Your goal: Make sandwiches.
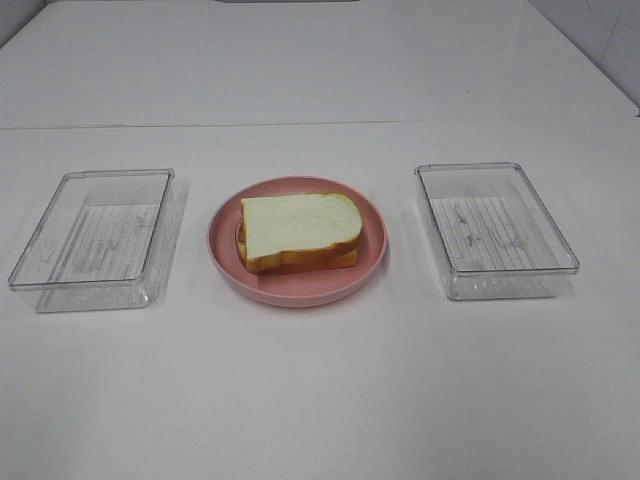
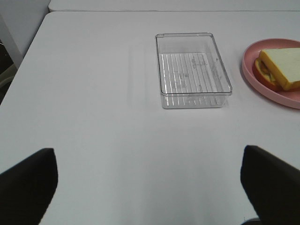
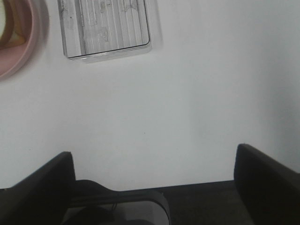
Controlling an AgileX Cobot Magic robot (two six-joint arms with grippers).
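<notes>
One sandwich [image 1: 298, 231] centred between tray [image 1: 95, 240] rims.

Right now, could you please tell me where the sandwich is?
In the high view the sandwich lies on the pink plate at the middle of the table, between the two clear trays, left and right.

Pink plate between two clear trays on a white desk

A round pink plate [image 1: 225, 262] sits at the middle of the plain white desk [image 1: 320, 400]; a clear rectangular plastic tray with a ribbed floor [image 1: 92, 240] lies well apart on its left, and a second clear ribbed plastic tray [image 1: 495, 230] on its right.
</notes>
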